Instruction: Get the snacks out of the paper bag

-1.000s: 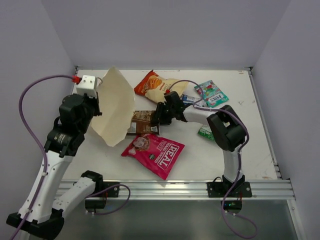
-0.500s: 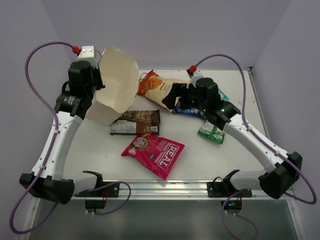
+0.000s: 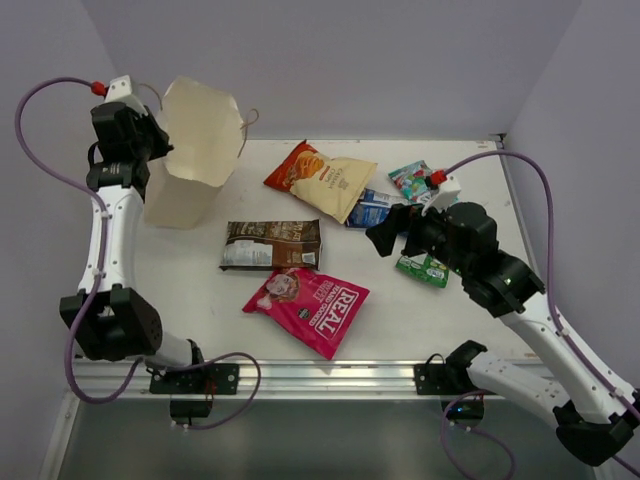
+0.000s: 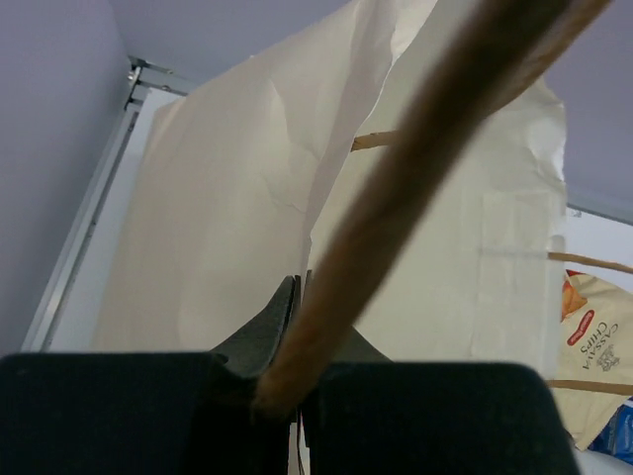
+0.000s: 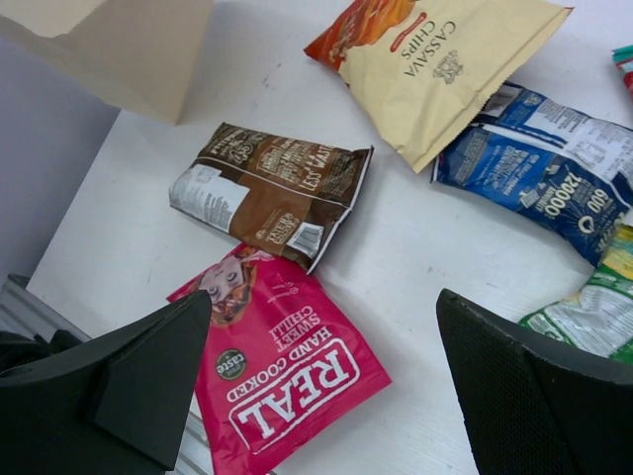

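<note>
Cream paper first: the paper bag [image 3: 195,150] hangs at the upper left of the top view, lifted off the table [image 3: 200,300]. My left gripper [image 4: 297,297] is pinched closed on a fold of its wall, and a twisted handle [image 4: 415,168] crosses in front of that wrist's lens.

My right gripper [image 5: 321,297] hovers over the right centre of the table, jaws spread wide and holding nothing.

Six packets lie out flat:
- pink REAL bag [image 3: 308,308], bottom centre
- brown pack [image 3: 272,245], just above it
- cassava chips bag [image 3: 322,180], top centre
- blue pack [image 3: 370,210], touching the chips bag's right side
- teal-pink pack [image 3: 408,180] and green pack [image 3: 422,268], at right

Judgement: unloading looks finished. I cannot see inside the bag. To close the step well, I should keep the pinch on paper rather than the handle, tip the mouth toward a camera to confirm, and lower the bag at the left, away from the packets.
</note>
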{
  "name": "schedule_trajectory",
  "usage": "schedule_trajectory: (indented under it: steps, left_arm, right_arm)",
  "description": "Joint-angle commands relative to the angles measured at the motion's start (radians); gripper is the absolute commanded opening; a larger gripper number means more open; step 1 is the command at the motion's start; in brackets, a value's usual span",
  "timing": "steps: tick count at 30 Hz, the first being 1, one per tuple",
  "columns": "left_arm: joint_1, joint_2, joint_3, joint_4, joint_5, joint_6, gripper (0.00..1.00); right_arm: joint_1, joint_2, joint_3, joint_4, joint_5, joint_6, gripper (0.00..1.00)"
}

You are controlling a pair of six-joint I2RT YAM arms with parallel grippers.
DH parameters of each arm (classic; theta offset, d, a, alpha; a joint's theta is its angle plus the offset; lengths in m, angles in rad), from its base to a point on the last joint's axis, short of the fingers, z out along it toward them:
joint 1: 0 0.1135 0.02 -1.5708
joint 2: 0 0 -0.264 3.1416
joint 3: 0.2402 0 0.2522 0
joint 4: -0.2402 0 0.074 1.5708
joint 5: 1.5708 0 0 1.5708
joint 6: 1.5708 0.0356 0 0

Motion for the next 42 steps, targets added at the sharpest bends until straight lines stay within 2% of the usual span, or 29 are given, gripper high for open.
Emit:
schedule_trajectory:
  steps: [1,10,16,22,27,34,37,42]
  left_arm:
    - [0.048,0.075,0.039,0.070,0.158,-0.056,0.00]
    - [0.165,0.111,0.022,0.080,0.348,-0.179,0.00]
    - [0.167,0.121,0.090,0.091,0.463,-0.257,0.00]
    - [0.165,0.147,0.173,0.047,0.455,-0.265,0.00]
    - [0.165,0.184,0.170,0.053,0.472,-0.308,0.00]
    - [0.167,0.247,0.160,-0.001,0.370,-0.234,0.00]
    - [0.167,0.275,0.166,-0.012,0.359,-0.197,0.04]
    - [0.165,0.310,0.205,-0.071,0.331,-0.138,0.28]
  right_arm:
    - [-0.001,-0.019,-0.006,-0.054,0.072,-0.036,0.99]
    - [0.001,-0.042,0.029,-0.131,0.118,-0.039,0.99]
    - [-0.001,-0.036,0.051,-0.137,0.135,-0.049,0.99]
    - [0.001,-0.024,0.054,-0.137,0.133,-0.042,0.99]
    - [-0.001,-0.025,0.046,-0.140,0.135,-0.039,0.99]
    - [0.001,-0.050,0.025,-0.140,0.146,-0.038,0.99]
    - [-0.001,-0.056,0.016,-0.145,0.155,-0.039,0.99]
    - [0.001,-0.062,0.020,-0.156,0.163,-0.039,0.99]
